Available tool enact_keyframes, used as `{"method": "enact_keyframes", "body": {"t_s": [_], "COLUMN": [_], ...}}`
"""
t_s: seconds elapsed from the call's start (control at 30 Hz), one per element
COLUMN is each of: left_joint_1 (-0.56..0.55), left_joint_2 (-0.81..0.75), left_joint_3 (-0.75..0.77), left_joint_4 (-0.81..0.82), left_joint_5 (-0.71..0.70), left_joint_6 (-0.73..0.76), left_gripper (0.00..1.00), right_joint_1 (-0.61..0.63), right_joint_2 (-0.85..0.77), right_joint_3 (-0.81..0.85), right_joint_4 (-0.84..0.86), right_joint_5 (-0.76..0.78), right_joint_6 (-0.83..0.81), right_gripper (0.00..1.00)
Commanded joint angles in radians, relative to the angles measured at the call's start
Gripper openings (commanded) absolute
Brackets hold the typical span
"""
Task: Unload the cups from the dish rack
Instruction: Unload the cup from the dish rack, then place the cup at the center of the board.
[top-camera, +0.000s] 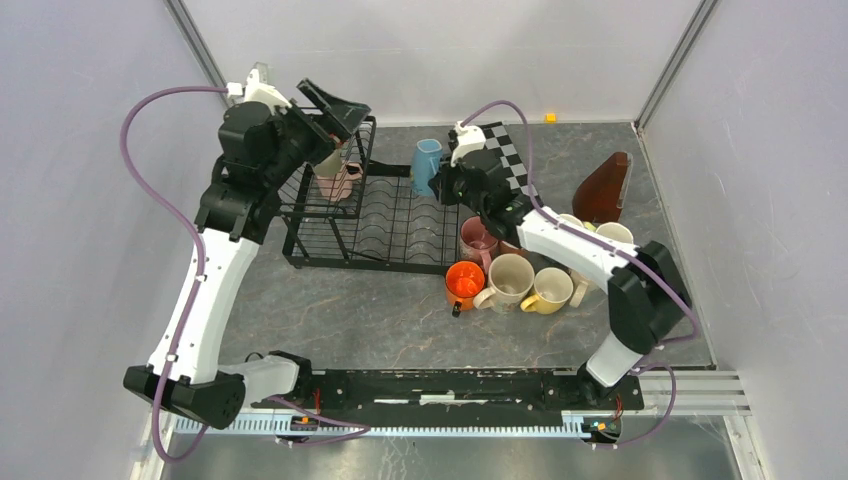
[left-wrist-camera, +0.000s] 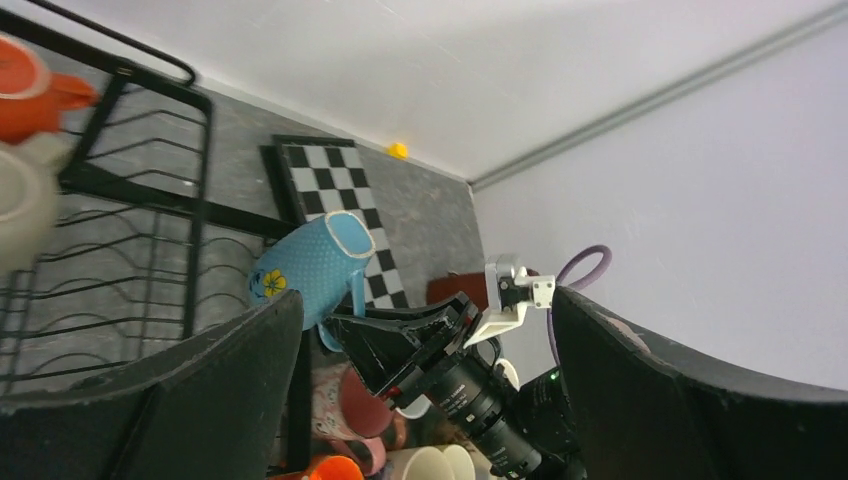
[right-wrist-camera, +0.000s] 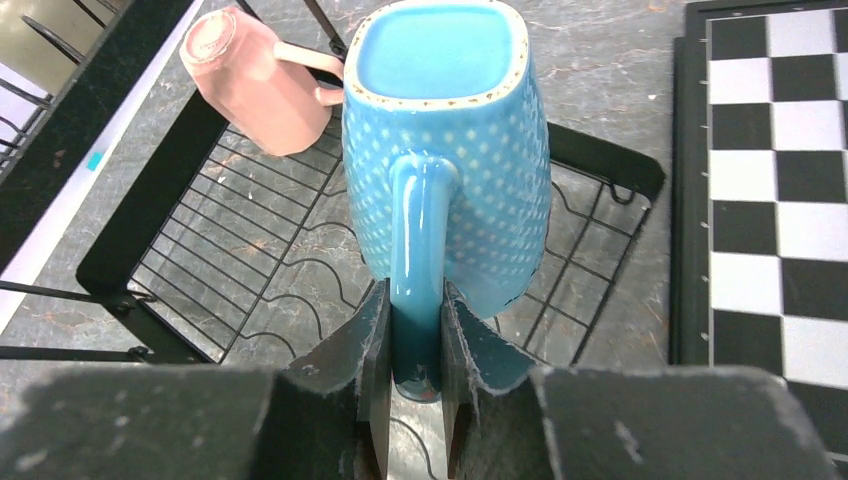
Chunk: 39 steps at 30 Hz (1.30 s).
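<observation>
- At the 2 o'clock corner of the dish rack (top-camera: 385, 228), the right tool (top-camera: 438, 183) is pressed onto the handle (right-wrist-camera: 415, 230) of a light blue cup (top-camera: 427, 162), with one finger on each side of it.
- In the right wrist view the cup sits at the tool's 12 o'clock, over the wires of the flat tray. Whether it touches them cannot be told.
- At the cup's 3 o'clock a checkerboard (right-wrist-camera: 770, 200) lies on the worktop (top-camera: 360, 320), just beside the rack's edge.
- At the cup's 10 o'clock a pink cup (right-wrist-camera: 250, 85) lies tipped in the rack, apart from the blue one.
- The left tool (top-camera: 338, 112) is spread wide with nothing between its fingers, above the taller basket at the rack's 9 o'clock end.
- At the rack's 4 o'clock an orange cup (top-camera: 464, 284), a cream cup (top-camera: 510, 280) and a yellow cup (top-camera: 549, 290) stand close together on the worktop. More cups are partly hidden under the right arm.
- A brown wedge (top-camera: 605, 190) stands at that group's 1 o'clock, near the wall.
</observation>
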Motion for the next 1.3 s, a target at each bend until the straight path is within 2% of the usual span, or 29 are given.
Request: {"method": "enact_keyframes", "body": {"t_s": [0.0, 0.17, 0.4, 0.6, 0.83, 1.1, 1.27], "left_joint_1": [-0.072, -0.144, -0.234, -0.290, -0.324, -0.369, -0.386], "left_joint_2": [0.018, 0.029, 0.049, 0.090, 0.131, 0.180, 0.199], "left_joint_3": [-0.032, -0.121, -0.229, -0.288, -0.351, -0.333, -0.325], "left_joint_4": [0.121, 0.244, 0.405, 0.525, 0.683, 0.716, 0.703], "left_joint_5": [0.050, 0.069, 0.071, 0.113, 0.156, 0.134, 0.098], "left_joint_6": [-0.019, -0.090, -0.195, -0.309, -0.462, -0.506, -0.532], "left_gripper": [1.00, 1.00, 1.00, 1.00, 1.00, 1.00, 1.00], "right_joint_1": [-0.006, -0.016, -0.038, -0.069, -0.134, -0.226, -0.245], "right_joint_2": [-0.162, -0.296, -0.520, -0.631, -0.686, -0.702, -0.740], "right_joint_3": [-0.027, -0.113, -0.285, -0.307, -0.347, -0.373, -0.381], "right_joint_4": [0.015, -0.037, -0.007, 0.020, 0.127, 0.254, 0.283], "right_joint_5": [0.087, 0.133, 0.174, 0.161, 0.058, -0.145, -0.170], "right_joint_6": [0.039, 0.083, 0.179, 0.228, 0.302, 0.435, 0.474], "right_gripper": [0.00, 0.00, 0.00, 0.00, 0.00, 0.00, 0.00]}}
